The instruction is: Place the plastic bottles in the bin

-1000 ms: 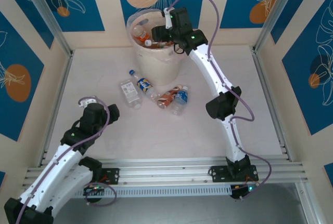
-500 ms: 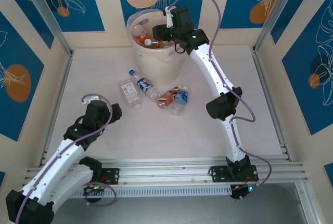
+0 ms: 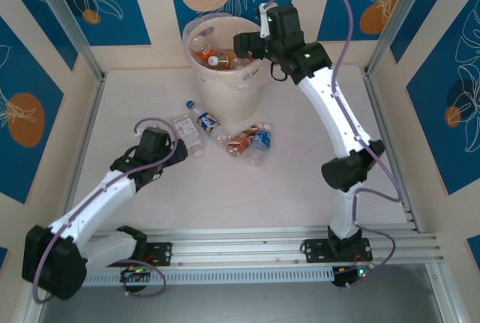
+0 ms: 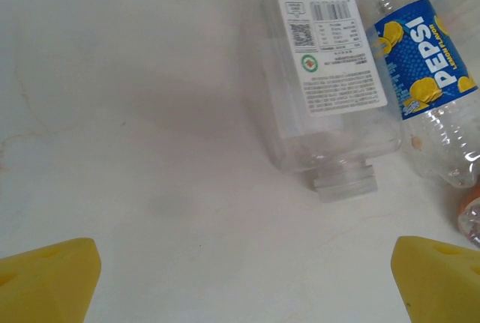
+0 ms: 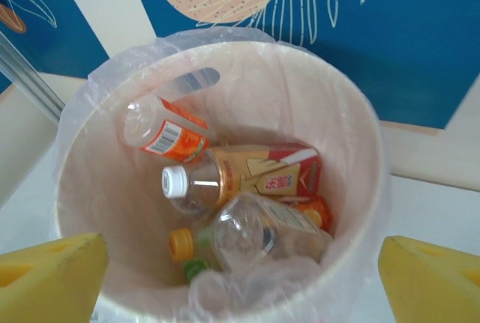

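Right gripper (image 5: 240, 278), newly opened and empty, is raised over the bin (image 5: 352, 136), its load judged dropped among the bottles (image 5: 247, 177) inside; left gripper (image 4: 244, 274), wide open, is brought toward the clear bottle (image 4: 322, 91), four remaining on table (image 4: 135, 113).

Table (image 3: 247, 195): four bottles (image 3: 187, 130) (image 3: 208, 121) (image 3: 241, 142) (image 3: 259, 144). One bin (image 3: 225, 94), at least four bottles inside.

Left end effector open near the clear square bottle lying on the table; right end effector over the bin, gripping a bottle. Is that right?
Not quite. The right end effector grips nothing: the right wrist view shows its fingers wide apart over the bin, no bottle between them. The left end effector is open near the clear square bottle lying on the table.
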Controlling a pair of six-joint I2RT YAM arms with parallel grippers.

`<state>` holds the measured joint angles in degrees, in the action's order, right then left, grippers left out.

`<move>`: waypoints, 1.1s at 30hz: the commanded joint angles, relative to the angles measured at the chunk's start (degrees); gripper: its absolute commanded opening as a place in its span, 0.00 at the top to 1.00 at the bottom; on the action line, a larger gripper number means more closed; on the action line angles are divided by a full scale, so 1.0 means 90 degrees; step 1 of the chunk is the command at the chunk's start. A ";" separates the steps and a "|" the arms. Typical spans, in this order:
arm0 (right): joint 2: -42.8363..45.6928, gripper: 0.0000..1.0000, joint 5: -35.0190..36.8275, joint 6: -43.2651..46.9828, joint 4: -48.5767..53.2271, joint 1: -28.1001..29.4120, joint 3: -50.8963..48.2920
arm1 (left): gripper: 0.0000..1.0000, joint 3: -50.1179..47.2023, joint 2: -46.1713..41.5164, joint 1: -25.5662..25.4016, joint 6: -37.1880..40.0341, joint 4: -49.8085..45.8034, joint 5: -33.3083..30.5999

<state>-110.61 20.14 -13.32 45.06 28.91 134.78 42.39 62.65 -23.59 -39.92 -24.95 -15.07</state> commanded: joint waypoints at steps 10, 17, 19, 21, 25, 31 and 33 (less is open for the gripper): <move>0.2527 0.01 0.0545 -0.0720 -0.0901 0.0040 -0.3571 | 0.00 0.1182 0.2026 -0.0697 -0.0728 0.0143 -0.0136; 0.3828 0.01 0.0719 -0.1237 -0.1163 0.0079 -0.5289 | 0.00 0.2138 0.3130 -0.0689 -0.0730 -0.0257 -0.0239; 0.4085 0.01 0.0749 -0.1327 -0.1178 0.0089 -0.5565 | 0.00 0.2378 0.3412 -0.0689 -0.0738 -0.0400 -0.0276; 0.4285 0.01 0.0759 -0.1378 -0.1173 0.0098 -0.5752 | 0.00 0.2553 0.3665 -0.0686 -0.0773 -0.0477 -0.0237; 0.4559 0.01 0.0806 -0.1459 -0.1134 0.0127 -0.5964 | 0.01 0.2610 0.3991 -0.0704 -0.0949 -0.0433 -0.0017; 0.4714 0.01 0.0858 -0.1554 -0.1138 0.0163 -0.6140 | 0.07 0.2257 0.4159 -0.0823 -0.1210 -0.0265 -0.0087; 0.4712 0.01 0.0858 -0.1565 -0.1158 0.0183 -0.6160 | 0.10 0.2140 0.4207 -0.0854 -0.1262 -0.0174 -0.0093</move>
<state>-69.21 26.59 -26.00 36.16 30.06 80.01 63.48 99.13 -30.37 -49.50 -26.30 -16.08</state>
